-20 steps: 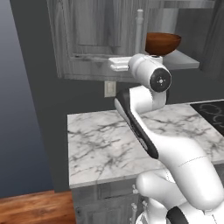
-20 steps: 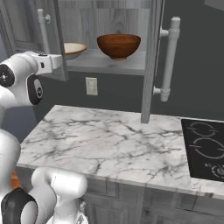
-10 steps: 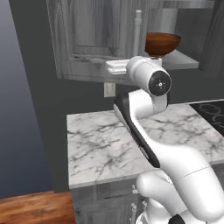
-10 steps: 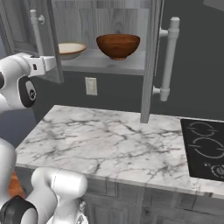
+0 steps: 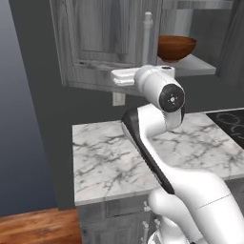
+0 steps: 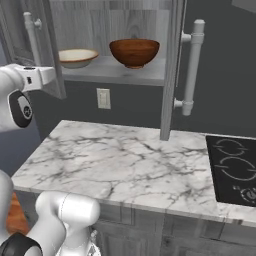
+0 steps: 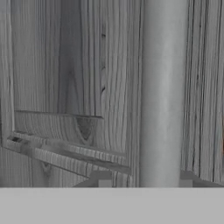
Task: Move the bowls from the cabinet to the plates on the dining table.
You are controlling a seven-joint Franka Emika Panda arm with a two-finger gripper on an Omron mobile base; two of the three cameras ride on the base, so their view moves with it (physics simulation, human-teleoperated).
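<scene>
Swinging wider: the grey woodgrain cabinet door (image 6: 47,47) has come further open since a second ago, the jaws open around its long silver bar handle (image 7: 162,94). Shallow beige bowl (image 6: 77,57) and glossy reddish-brown wooden bowl (image 6: 134,52) sit exposed on the cabinet shelf (image 6: 120,74), reachable once the jaws leave the handle.

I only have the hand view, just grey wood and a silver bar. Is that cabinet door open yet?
Observer: Yes, in the right base view the left door stands open, with the jaws open around its handle.
Operator: Any bowls inside?
Observer: Two on the shelf: a beige bowl and a brown bowl to its right.
Operator: Is the other door in the way?
Observer: No, the right door is open too.
</scene>
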